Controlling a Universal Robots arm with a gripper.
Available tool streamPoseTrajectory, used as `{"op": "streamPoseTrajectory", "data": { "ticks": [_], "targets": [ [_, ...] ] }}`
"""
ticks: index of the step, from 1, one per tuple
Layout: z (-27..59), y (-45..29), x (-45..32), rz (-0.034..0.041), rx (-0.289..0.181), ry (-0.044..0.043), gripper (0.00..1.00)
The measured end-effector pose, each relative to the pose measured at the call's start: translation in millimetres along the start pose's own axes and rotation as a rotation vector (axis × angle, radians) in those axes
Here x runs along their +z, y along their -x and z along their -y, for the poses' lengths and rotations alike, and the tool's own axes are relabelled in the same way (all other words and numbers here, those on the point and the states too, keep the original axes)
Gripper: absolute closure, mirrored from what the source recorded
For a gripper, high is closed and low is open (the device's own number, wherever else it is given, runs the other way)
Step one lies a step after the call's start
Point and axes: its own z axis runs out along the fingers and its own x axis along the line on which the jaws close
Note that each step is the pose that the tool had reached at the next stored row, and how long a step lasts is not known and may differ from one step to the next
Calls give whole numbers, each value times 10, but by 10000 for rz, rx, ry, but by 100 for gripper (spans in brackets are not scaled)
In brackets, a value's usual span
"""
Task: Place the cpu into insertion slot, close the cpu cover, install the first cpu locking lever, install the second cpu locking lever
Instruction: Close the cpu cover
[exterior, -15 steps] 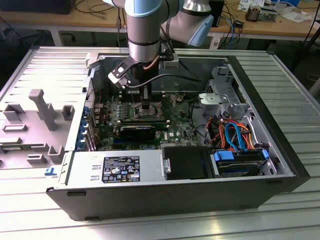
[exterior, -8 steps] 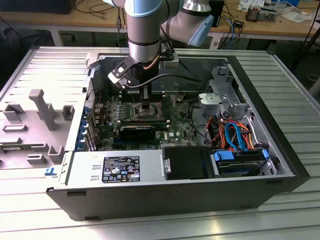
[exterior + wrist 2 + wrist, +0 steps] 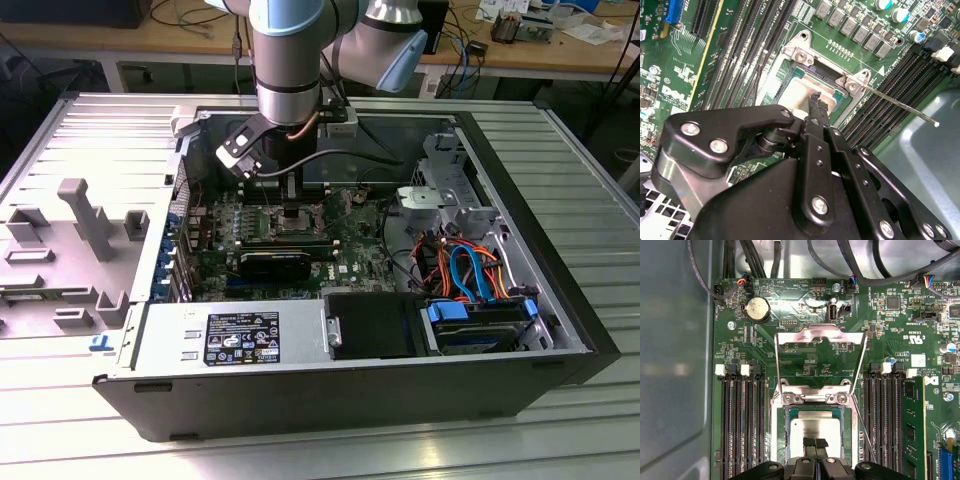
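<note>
Already the cpu [image 3: 815, 427] lies flat in the socket [image 3: 780, 435] on the motherboard [image 3: 805, 305], its silvery top showing in both wrist views. The gripper [image 3: 815, 443] stands over it, fingers [image 3: 809, 443] drawn together with nothing between them, tips above the chip's edge; whether they touch it I cannot tell. The cpu cover [image 3: 820, 336] is swung open, clear of the chip, and a thin locking lever [image 3: 900, 105] juts free beside the socket. In the exterior view the arm [image 3: 290, 60] reaches into the far part of the open computer case [image 3: 300, 400] on the counter [image 3: 580, 180].
</note>
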Motion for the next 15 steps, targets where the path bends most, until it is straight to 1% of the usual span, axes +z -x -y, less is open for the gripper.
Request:
{"op": "streamPoseTrajectory", "data": {
  "ticks": [4,10,15],
  "targets": [
    [0,0,0,-34,1,0,89],
    [0,0,-2,-35,1,0,89],
    [-1,1,-31,-35,1,1,89]
  ]
}}
